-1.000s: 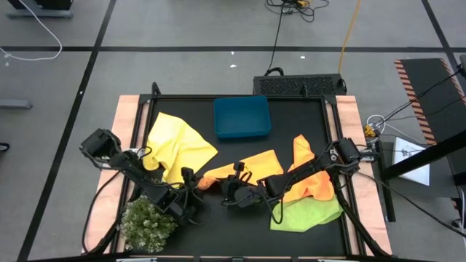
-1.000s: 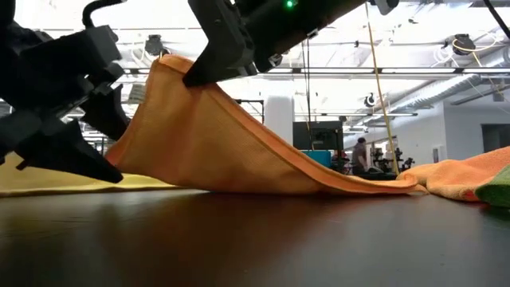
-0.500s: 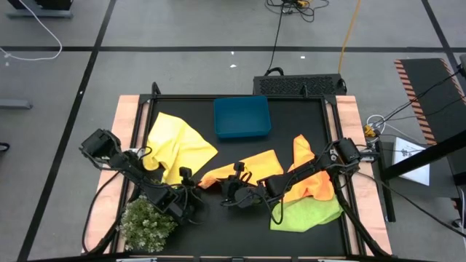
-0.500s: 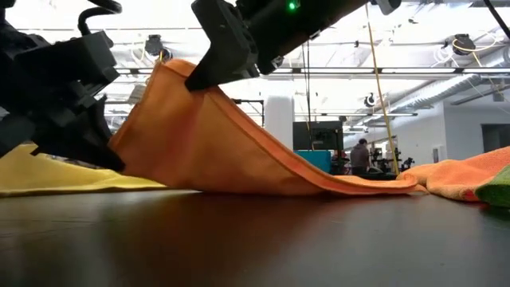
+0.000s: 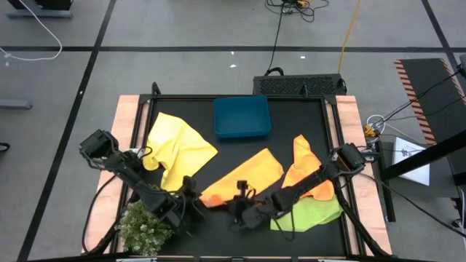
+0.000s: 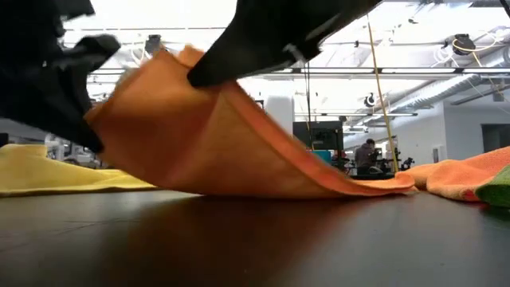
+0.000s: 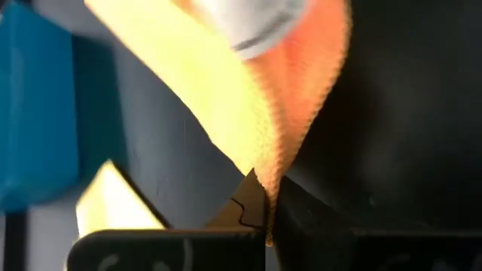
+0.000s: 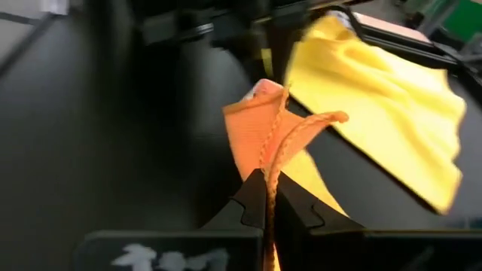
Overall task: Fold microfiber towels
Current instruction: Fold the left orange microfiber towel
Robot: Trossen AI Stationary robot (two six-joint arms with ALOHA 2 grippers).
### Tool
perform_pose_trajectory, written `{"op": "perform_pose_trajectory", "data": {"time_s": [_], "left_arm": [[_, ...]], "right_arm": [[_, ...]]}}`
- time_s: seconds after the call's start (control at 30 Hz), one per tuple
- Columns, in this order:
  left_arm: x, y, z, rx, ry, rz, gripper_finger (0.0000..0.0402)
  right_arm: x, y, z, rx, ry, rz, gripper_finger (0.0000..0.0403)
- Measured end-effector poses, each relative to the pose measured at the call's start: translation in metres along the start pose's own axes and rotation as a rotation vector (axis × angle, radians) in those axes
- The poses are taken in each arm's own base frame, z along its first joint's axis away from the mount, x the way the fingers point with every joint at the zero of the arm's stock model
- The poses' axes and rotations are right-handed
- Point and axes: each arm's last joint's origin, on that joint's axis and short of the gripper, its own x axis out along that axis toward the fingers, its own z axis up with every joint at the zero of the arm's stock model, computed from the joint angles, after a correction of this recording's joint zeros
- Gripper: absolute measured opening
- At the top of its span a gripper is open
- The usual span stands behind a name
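Note:
An orange microfiber towel (image 5: 247, 177) lies slantwise in the table's middle, with its near end raised like a tent (image 6: 207, 135). My left gripper (image 5: 196, 201) is shut on its near-left end. My right gripper (image 5: 241, 198) is shut on its near edge a little to the right. A yellow towel (image 5: 178, 145) lies flat at the left. A second orange towel (image 5: 306, 171) lies crumpled at the right, on a lime green towel (image 5: 309, 213). My left gripper pinches the orange towel's hemmed edge (image 7: 271, 188) between its two fingers, at the near-left end. The fingers slant downward from the table's left. That end is lifted off the table and the cloth runs away from the fingers fairly taut. My right gripper pinches the towel's near edge (image 8: 269, 167) between its two fingers, where two hemmed edges run together into them. It comes slanting down from the table's right. The held part stands highest (image 6: 187, 62); the towel's far end (image 6: 382, 185) lies on the table.
A blue bin (image 5: 242, 117) stands at the far middle. A small bushy plant (image 5: 145, 225) sits at the near left corner, close under my left arm. Bare black tabletop (image 5: 218, 233) shows near the front edge.
My left gripper has shut on the orange towel's near-left end and risen, moving toward the near edge. My right gripper has carried its hold toward the near edge too. The towel's near part has been drawn out and spread; its far end has stayed on the table.

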Motion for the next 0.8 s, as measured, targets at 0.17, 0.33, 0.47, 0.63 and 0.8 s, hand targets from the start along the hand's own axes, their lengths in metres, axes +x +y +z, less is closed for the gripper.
{"op": "perform_pose_trajectory", "data": {"time_s": [0.17,0.33,0.47,0.63,0.8], "left_arm": [[-0.006,0.006,0.016,0.072,-0.048,0.057,0.0004],[-0.006,0.020,0.028,0.103,-0.030,0.087,0.0005],[-0.012,0.031,0.035,0.116,0.023,0.113,0.0006],[-0.031,0.046,0.047,0.165,0.074,0.189,0.0004],[-0.051,0.064,0.060,0.161,0.114,0.219,0.0004]], "right_arm": [[-0.008,0.012,-0.003,-0.003,0.007,0.013,0.0000],[-0.010,0.011,-0.008,-0.025,0.046,-0.048,0.0000],[-0.008,0.006,-0.012,-0.043,0.075,-0.097,0.0000],[-0.002,-0.007,-0.009,-0.045,0.088,-0.126,0.0000],[-0.015,-0.028,0.012,-0.036,0.058,-0.144,0.0000]]}}
